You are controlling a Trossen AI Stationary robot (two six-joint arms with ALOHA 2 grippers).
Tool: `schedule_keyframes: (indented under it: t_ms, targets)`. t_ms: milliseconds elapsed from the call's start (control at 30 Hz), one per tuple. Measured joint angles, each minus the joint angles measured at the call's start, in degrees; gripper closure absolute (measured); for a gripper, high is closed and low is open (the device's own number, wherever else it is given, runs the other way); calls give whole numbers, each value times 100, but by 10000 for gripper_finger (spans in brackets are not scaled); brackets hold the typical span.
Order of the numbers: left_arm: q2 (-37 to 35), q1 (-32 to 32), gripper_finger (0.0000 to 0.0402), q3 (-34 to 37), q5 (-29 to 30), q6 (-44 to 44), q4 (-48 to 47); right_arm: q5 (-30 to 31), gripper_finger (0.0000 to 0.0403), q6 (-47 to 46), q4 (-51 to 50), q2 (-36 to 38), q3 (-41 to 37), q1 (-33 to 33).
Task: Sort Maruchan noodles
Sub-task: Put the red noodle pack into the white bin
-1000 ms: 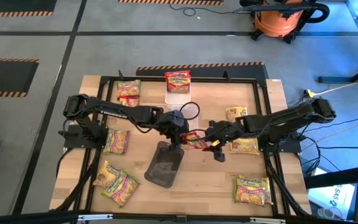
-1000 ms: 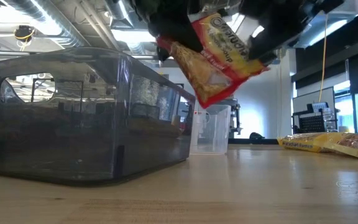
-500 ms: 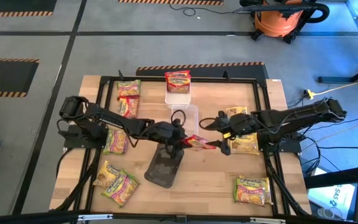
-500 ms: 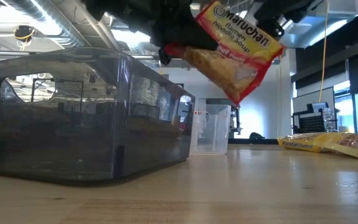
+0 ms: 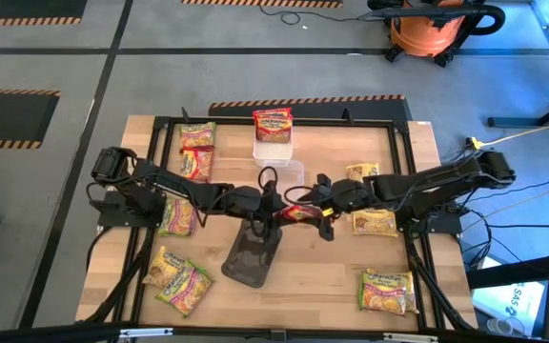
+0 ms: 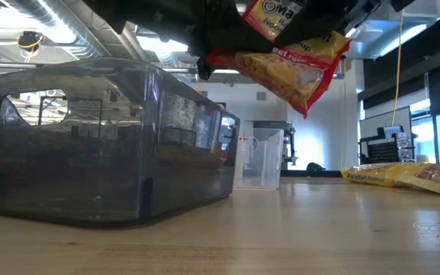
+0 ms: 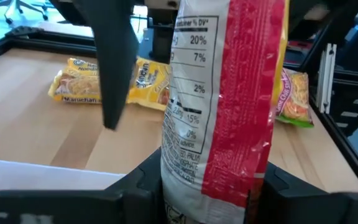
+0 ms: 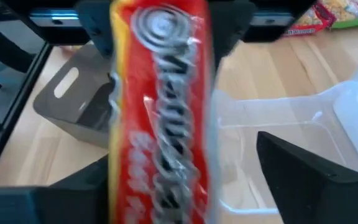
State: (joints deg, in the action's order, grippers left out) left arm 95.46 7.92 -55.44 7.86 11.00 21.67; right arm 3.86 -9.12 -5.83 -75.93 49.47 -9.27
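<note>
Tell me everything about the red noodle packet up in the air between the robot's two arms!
The red noodle packet is crinkly plastic, red and yellow, with a white nutrition label on its back. It hangs above the table, tilted, over the wood beside the dark bin. The left gripper is shut on one end of it. The right gripper is right next to it with its jaws open around it, not squeezing.

red packet [image 6: 292, 57]: risen, now flatter | right claw [image 5: 324, 217]: let go, jaws spread beside packet | left claw [image 5: 276, 211]: barely moved
</note>
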Motion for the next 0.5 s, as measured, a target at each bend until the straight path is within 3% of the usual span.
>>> schedule_keyframes:
  t_ms: [167,300,500]
  targets:
    - [1,-2,272,0,28,-2,-23,-88,229,82,-12,-116,66,-9]
    - [2,-2,234,0,80,75,-38,-63,320,173,-23,-113,66,-9]
    - [-230,-2,188,0,137,195,-598,-39,325,401,-54,-82,66,-7]
